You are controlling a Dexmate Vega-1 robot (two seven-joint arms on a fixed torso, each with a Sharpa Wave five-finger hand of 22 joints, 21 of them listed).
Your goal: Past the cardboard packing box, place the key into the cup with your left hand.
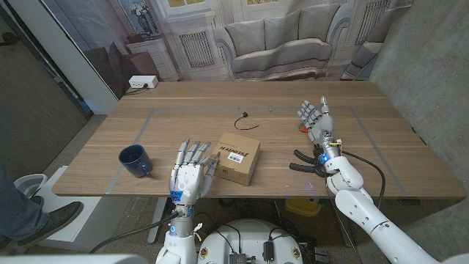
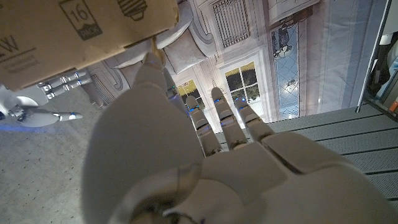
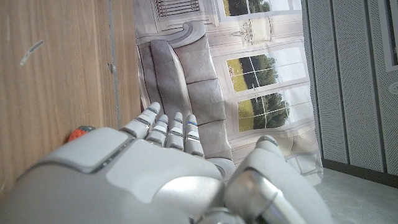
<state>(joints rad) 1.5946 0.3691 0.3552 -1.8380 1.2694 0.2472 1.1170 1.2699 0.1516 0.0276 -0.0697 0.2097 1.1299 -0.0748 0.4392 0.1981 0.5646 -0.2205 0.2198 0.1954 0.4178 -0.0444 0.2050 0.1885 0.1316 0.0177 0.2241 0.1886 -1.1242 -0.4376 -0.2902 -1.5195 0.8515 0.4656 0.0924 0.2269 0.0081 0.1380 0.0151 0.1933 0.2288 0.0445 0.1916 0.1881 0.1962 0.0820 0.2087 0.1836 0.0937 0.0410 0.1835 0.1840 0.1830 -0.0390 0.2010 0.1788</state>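
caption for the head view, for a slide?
Left hand pinching small thing beside box; cable beyond, cup at left, right hand open.

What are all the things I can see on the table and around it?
Cup: one, dark blue, near the table's left front.
Cardboard box: one, brown with a white label, front middle of the table.
Cable: one, small and dark, beyond the box, mid table.
Small object: one, orange-red, beside the right hand.
Table: one, wooden.
Person's shoe and leg: dark, far left on the floor.
Left hand: white, fingers apart, beside the box, holding a small thing.
Right hand: white, fingers apart, holding nothing.
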